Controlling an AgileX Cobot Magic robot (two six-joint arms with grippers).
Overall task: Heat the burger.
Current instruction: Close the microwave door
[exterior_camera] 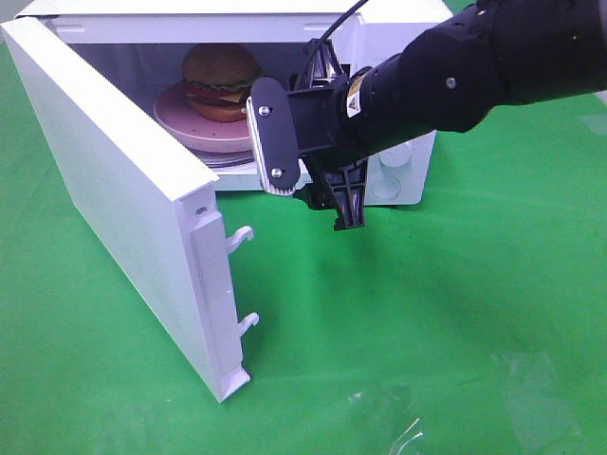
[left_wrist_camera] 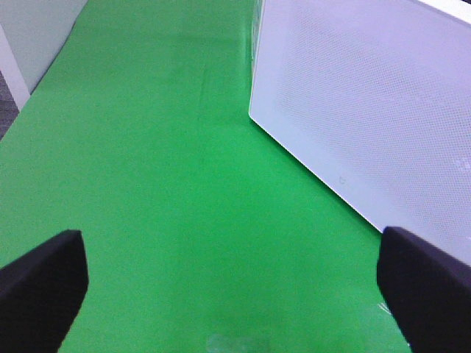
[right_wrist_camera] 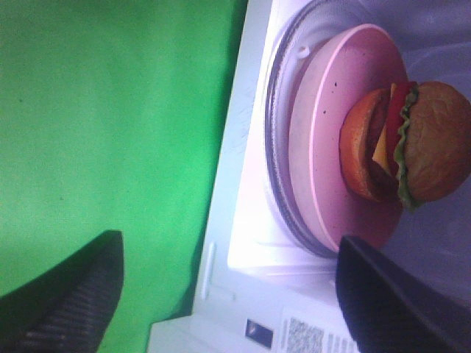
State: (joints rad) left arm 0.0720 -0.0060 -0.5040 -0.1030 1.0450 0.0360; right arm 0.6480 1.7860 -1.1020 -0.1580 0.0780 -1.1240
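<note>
The burger (exterior_camera: 221, 76) sits on a round pink plate (exterior_camera: 190, 131) inside the open white microwave (exterior_camera: 403, 171). The right wrist view shows the burger (right_wrist_camera: 412, 143) on the plate (right_wrist_camera: 324, 132), which rests on the glass turntable (right_wrist_camera: 276, 110). My right gripper (exterior_camera: 329, 204) hovers just outside the oven's opening, a little clear of the plate. It is open (right_wrist_camera: 228, 294) with nothing between its fingers. The microwave door (exterior_camera: 114, 171) stands swung out toward the front left. My left gripper (left_wrist_camera: 228, 294) is open and empty above the green cloth, near the door's outer face (left_wrist_camera: 368, 110).
Green cloth (exterior_camera: 455, 313) covers the table around the oven. The door's two white latch hooks (exterior_camera: 245, 233) jut from its free edge. A clear, crinkled bit of plastic (exterior_camera: 398, 431) lies near the front edge. A white wall panel (left_wrist_camera: 29, 37) borders the cloth in the left wrist view.
</note>
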